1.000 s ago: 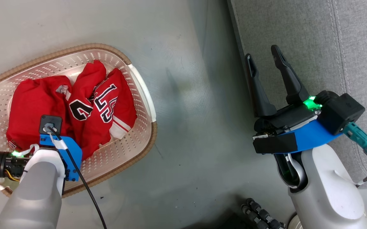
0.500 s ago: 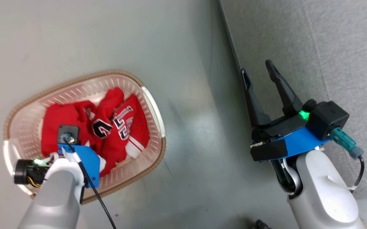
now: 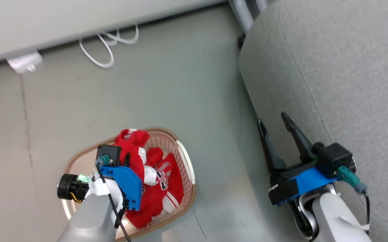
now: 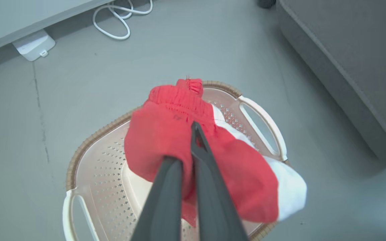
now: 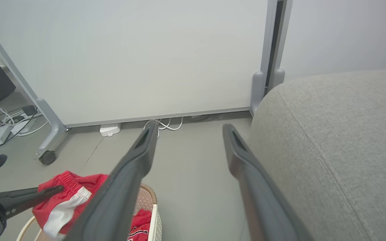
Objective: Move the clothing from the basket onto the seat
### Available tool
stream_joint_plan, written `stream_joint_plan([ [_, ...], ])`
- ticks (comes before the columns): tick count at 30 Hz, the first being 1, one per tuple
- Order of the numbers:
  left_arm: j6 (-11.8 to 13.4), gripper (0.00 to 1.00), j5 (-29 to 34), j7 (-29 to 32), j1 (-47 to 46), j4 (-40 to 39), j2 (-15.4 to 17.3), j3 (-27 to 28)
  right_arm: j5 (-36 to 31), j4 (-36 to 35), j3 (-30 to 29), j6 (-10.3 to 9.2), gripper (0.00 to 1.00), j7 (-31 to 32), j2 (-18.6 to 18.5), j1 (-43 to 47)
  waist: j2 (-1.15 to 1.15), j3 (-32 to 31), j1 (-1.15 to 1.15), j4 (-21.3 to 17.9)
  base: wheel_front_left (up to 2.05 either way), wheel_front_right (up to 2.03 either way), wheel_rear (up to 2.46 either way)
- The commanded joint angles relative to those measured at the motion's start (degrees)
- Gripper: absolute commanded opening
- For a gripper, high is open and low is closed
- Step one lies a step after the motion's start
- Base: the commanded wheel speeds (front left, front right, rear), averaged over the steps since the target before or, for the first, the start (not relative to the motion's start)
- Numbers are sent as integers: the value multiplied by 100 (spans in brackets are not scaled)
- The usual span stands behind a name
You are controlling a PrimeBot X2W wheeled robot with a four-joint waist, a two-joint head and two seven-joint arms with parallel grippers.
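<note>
My left gripper (image 4: 186,147) is shut on red shorts (image 4: 166,134) with a white side panel, held up above the basket (image 4: 92,139). From the right wrist, that gripper (image 5: 50,191) shows pinching the shorts (image 5: 69,197) over the basket's rim (image 5: 154,214). More red clothing (image 3: 162,191) with numbers lies in the cream perforated basket (image 3: 188,168) on the floor. The light-grey seat (image 3: 348,84) stands to the right. My right gripper (image 3: 273,119) is open and holds nothing, beside the seat's edge (image 5: 340,134).
White cables (image 3: 109,47) and a small white box (image 3: 24,62) lie at the foot of a pale panel. The panel's wheeled leg (image 5: 47,157) stands at the far left. Bare grey floor (image 3: 207,111) separates the basket from the seat.
The head camera has pulled back and up, so the basket looks smaller. My left gripper has lifted the red shorts out of the heap. The right gripper stays open.
</note>
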Motion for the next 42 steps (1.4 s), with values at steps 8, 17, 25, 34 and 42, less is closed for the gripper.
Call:
stream_joint_plan([
  [8, -256, 0, -554, -234, 297, -579, -82, -414, -60, 205, -18, 3, 100, 109, -20, 595, 0, -1516, 1, 502, 0, 0, 0],
  [17, -174, 0, -1485, 28, 168, -1865, -78, -1355, 8, 103, 109, 3, 100, 324, -21, 963, 0, -2085, 1, 635, 0, 0, 0],
  [25, 74, 0, -2140, 282, -99, -2694, -76, -1917, 25, 2, 172, 3, 100, 417, -21, 1114, 0, -2245, 1, 658, 0, 0, 0],
  [34, 254, 0, -2821, 561, -359, -3171, -76, -2438, 38, -88, 195, 3, 100, 487, -21, 1208, 0, -2326, 1, 672, 0, 0, 0],
  [42, 359, 0, -3041, 532, -453, -3125, -76, -2699, 46, -139, 218, 3, 100, 487, -21, 1232, 0, -2307, 1, 665, 0, 0, 0],
])
